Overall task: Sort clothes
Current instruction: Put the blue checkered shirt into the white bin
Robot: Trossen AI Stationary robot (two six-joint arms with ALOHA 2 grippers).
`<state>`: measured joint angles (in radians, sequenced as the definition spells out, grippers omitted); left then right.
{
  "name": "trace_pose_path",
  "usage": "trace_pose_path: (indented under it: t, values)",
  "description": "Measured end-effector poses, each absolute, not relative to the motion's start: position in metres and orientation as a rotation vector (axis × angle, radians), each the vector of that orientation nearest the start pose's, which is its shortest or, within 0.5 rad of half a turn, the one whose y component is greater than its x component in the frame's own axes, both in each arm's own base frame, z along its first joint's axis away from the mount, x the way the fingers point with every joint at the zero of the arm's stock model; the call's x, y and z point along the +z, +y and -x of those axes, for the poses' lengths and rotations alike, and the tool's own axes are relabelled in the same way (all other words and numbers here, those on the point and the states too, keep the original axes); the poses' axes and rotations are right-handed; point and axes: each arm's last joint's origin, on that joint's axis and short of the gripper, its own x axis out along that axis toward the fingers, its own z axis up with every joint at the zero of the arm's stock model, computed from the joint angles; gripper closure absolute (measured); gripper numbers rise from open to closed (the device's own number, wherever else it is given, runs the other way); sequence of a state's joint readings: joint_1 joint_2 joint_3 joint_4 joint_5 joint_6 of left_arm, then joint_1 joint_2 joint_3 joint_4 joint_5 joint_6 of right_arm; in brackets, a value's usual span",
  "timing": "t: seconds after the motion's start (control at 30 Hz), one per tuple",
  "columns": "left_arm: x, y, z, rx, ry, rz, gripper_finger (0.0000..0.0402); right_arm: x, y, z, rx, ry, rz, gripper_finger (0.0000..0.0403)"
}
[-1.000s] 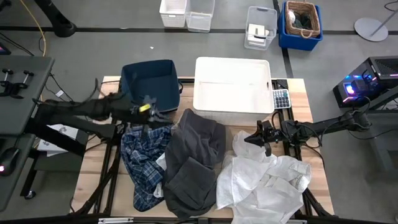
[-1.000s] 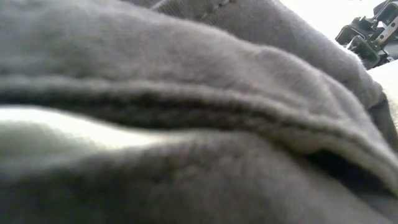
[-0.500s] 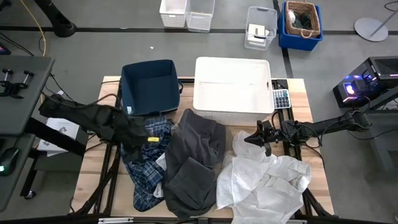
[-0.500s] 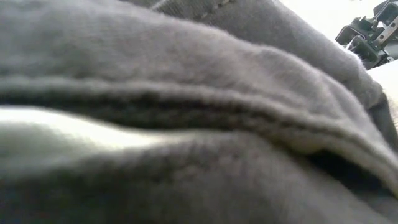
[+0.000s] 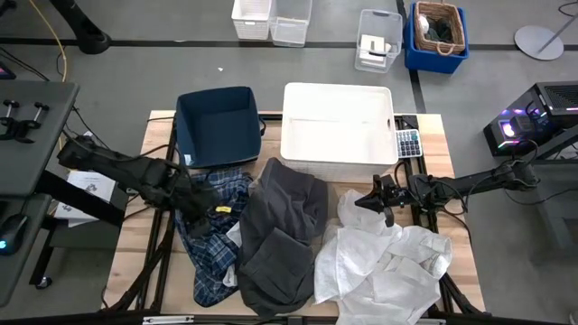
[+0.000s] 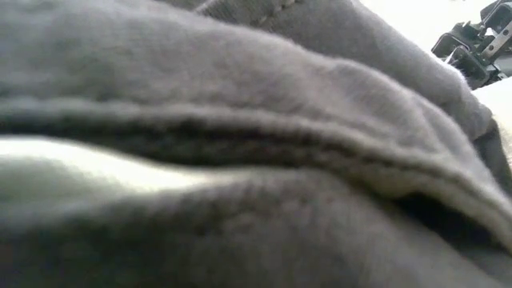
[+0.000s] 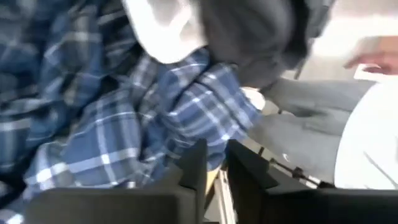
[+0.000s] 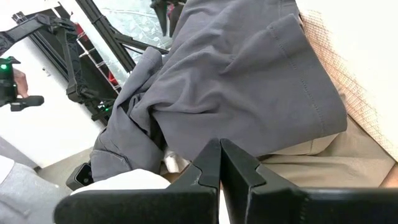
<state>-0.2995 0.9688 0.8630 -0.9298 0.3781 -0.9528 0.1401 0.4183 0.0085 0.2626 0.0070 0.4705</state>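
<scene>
A blue-white plaid shirt [image 5: 209, 244] lies crumpled on the table's left half. A dark grey garment [image 5: 282, 230] lies in the middle and fills the low view [image 6: 240, 120]. A white garment [image 5: 384, 262] is spread at the near right. A tan garment shows. My left gripper [image 5: 217, 206] is low over the plaid shirt's far part. A narrow gap shows between its fingers [image 7: 216, 158], and a plaid fold [image 7: 205, 106] lies just past the tips. I cannot tell whether it touches. My right gripper [image 5: 366, 200] is shut and empty at the white garment's far edge, facing the grey garment [image 8: 236, 81].
A navy fabric bin [image 5: 217, 126] stands at the far left of the table. A white basket [image 5: 339, 126] stands beside it at the far middle. A calculator [image 5: 408, 142] lies at the far right. A bit of white cloth [image 5: 233, 236] shows between the plaid and grey garments.
My left gripper has swung from the navy bin's near rim toward the table's near edge and down onto the plaid shirt's far part. The clothes have kept their places.
</scene>
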Motion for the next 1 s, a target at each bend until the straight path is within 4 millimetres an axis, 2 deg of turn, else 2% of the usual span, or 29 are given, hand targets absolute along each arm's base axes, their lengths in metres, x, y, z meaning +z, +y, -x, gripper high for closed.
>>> trace_pose_path:
  t: [0.1, 0.23, 0.4, 0.57, 0.63, 0.73, 0.9, 1.0]
  values:
    - [0.278, -0.064, -0.157, -0.133, 1.251, 0.798, 0.0295, 0.154, 0.017, -0.122, 0.095, 0.175, -0.458, 0.0402]
    - [0.274, -0.07, -0.159, -0.168, 1.271, 0.715, 0.0225, 0.154, 0.017, -0.122, 0.096, 0.176, -0.458, 0.0402]
    - [0.256, -0.079, -0.168, -0.047, 1.301, 0.469, 0.016, 0.154, 0.017, -0.122, 0.096, 0.176, -0.458, 0.0402]
    - [0.233, -0.08, -0.164, 0.152, 1.483, 0.219, 0.0149, 0.154, 0.017, -0.122, 0.095, 0.179, -0.458, 0.0402]
    - [0.229, -0.084, -0.165, 0.183, 1.479, 0.134, 0.0149, 0.154, 0.017, -0.122, 0.095, 0.179, -0.457, 0.0402]
    - [0.216, -0.093, -0.167, 0.137, 1.434, 0.042, 0.0149, 0.154, 0.017, -0.122, 0.095, 0.179, -0.458, 0.0402]
    - [0.175, -0.095, -0.161, 0.137, 1.504, -0.024, 0.0149, 0.154, 0.017, -0.122, 0.094, 0.18, -0.458, 0.0402]
    - [0.147, -0.091, -0.161, 0.166, 1.502, 0.022, 0.0149, 0.154, 0.017, -0.122, 0.095, 0.18, -0.457, 0.0402]
